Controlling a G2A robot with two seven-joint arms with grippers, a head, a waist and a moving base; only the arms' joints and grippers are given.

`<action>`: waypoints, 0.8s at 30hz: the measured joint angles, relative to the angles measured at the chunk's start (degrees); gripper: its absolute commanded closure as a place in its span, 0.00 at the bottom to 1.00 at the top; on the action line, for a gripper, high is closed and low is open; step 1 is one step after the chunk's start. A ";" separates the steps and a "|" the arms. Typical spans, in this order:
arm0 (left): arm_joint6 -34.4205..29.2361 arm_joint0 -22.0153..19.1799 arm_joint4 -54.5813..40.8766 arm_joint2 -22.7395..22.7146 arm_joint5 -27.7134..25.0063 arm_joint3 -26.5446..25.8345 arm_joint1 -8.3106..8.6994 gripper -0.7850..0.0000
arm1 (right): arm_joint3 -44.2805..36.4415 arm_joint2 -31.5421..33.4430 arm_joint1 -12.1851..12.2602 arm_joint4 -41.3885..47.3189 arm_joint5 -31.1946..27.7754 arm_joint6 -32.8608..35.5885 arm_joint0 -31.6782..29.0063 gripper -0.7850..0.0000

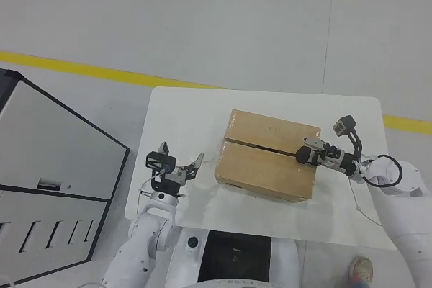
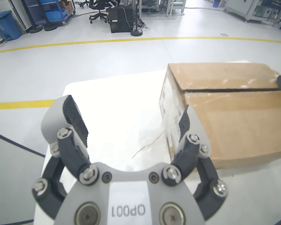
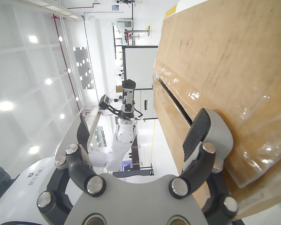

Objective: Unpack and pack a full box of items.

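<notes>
Closed box (image 1: 268, 155) on tabletop (image 1: 194, 115), left gripper (image 1: 180, 161) just left of it, fingers (image 2: 75, 115) released, right gripper (image 1: 301, 154) at its right end, fingers released, one against box top.

The scene is lit brightly and evenly from overhead; rows of ceiling lamps (image 3: 4, 106) are seen in the right wrist view. The white bench (image 2: 121, 99) is washed out by glare. Highlights are thrown off the clear tape (image 3: 194, 94) on the box (image 3: 224, 59), and only a faint shadow is cast beneath it. The yellow floor line (image 2: 131, 40) is bowed by lens distortion.
</notes>
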 measured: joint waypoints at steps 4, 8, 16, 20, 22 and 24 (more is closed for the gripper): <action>-0.41 0.27 0.79 -1.35 0.18 2.23 0.20 0.00 | 0.00 0.00 0.00 0.00 0.00 0.00 0.00 0.00; 0.31 -1.06 1.39 -0.36 2.94 6.61 -0.04 0.00 | 0.00 0.00 0.00 0.00 0.00 0.00 0.00 0.00; 1.19 -3.21 4.60 3.93 2.47 12.14 -0.38 0.00 | 0.00 0.00 0.00 0.00 0.00 0.00 0.00 0.00; 0.99 -4.12 6.49 6.90 2.48 12.98 -0.66 0.00 | 0.00 0.00 0.00 0.00 0.00 0.00 0.00 0.00; 1.17 -4.75 7.40 7.91 3.20 13.58 -0.78 0.00 | 0.00 0.00 0.00 0.00 0.00 0.00 0.00 0.00; 1.44 -5.10 7.29 8.32 3.57 13.96 -0.86 0.00 | 0.00 0.00 0.00 0.00 0.00 0.00 0.00 0.00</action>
